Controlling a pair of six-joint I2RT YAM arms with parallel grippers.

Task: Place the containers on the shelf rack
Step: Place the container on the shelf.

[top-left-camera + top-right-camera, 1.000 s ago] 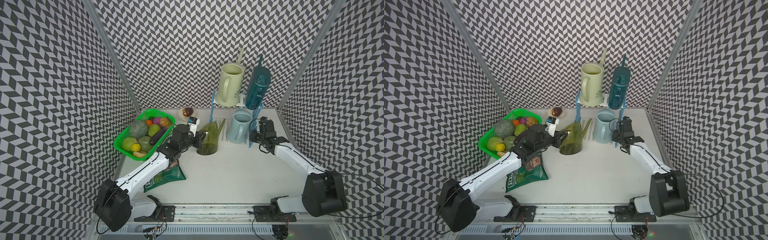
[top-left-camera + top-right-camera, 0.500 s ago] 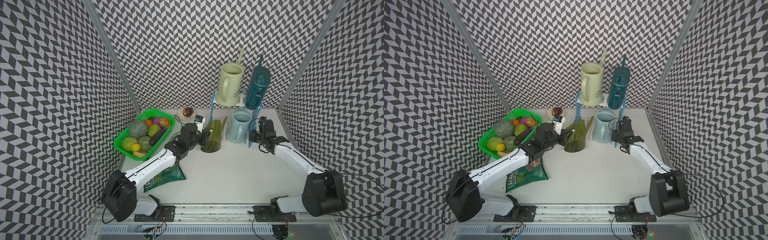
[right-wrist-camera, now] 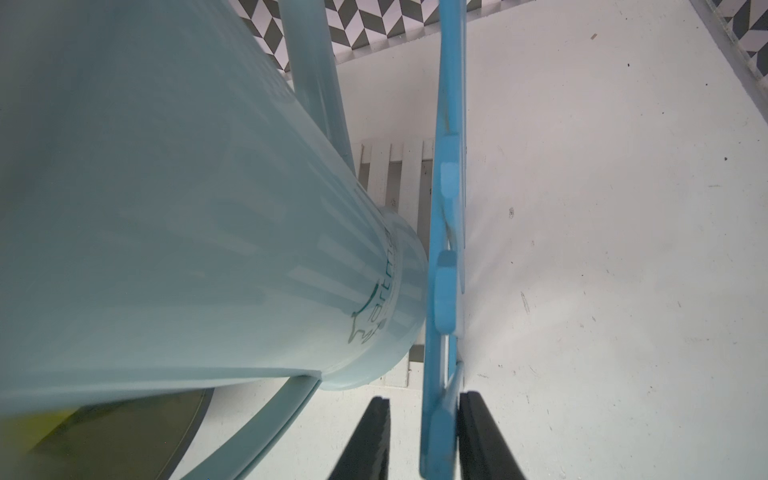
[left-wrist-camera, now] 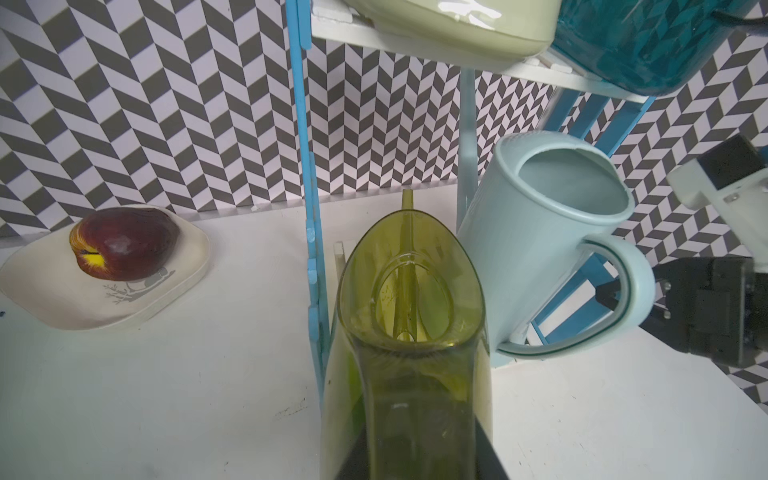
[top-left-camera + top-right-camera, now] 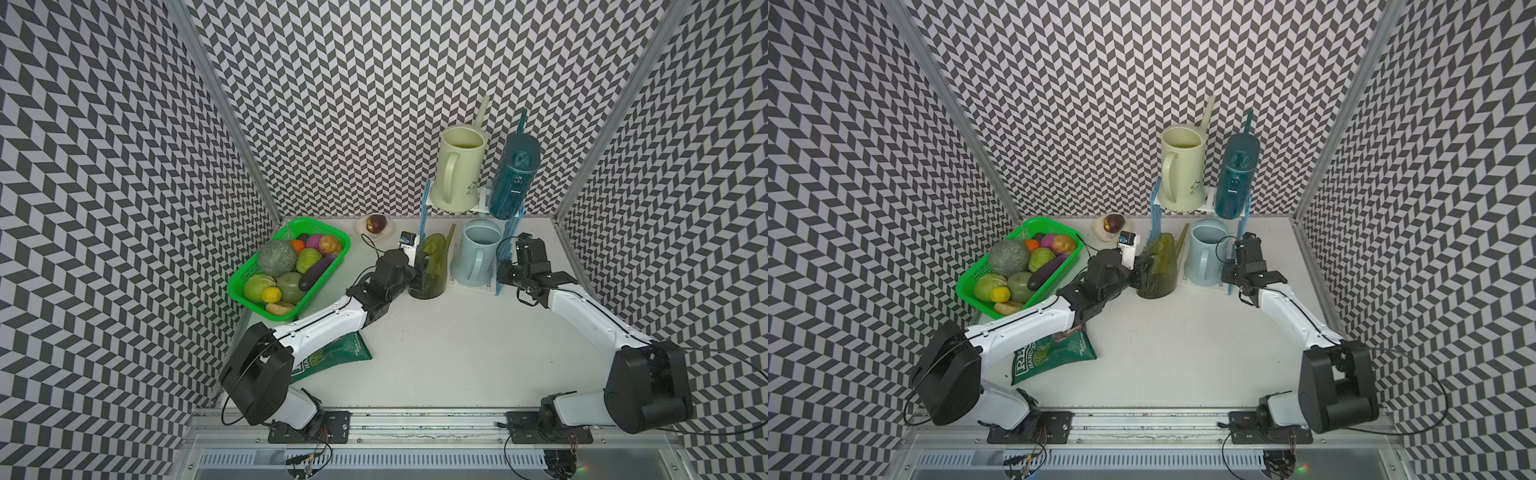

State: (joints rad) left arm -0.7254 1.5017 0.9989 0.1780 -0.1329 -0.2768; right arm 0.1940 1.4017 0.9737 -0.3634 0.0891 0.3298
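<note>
The shelf rack point(image 5: 503, 253) stands at the back. On its upper shelf are a cream container point(image 5: 457, 170) and a dark teal one point(image 5: 513, 183). A pale blue container point(image 5: 473, 253) point(image 4: 540, 232) sits on the lower shelf. My left gripper point(image 5: 415, 270) point(image 5: 1140, 270) is shut on the handle end of the olive-green container point(image 5: 430, 266) point(image 4: 409, 316). That container is upright at the rack's front left opening, beside the left panel, spout pointing in. My right gripper point(image 5: 505, 270) point(image 3: 426, 397) straddles the right side panel point(image 3: 444, 249). One finger touches the panel and the other stands apart.
A green basket point(image 5: 235, 291) of fruit and vegetables sits at the left. A cream dish point(image 5: 388, 237) with a dark red fruit lies near the back wall, left of the rack. A green snack bag point(image 5: 332, 359) lies under my left arm. Patterned walls close three sides.
My left arm has carried the olive-green container right and back, up to the rack's front left opening. The right gripper has stayed at the side panel, its jaws slightly wider.
</note>
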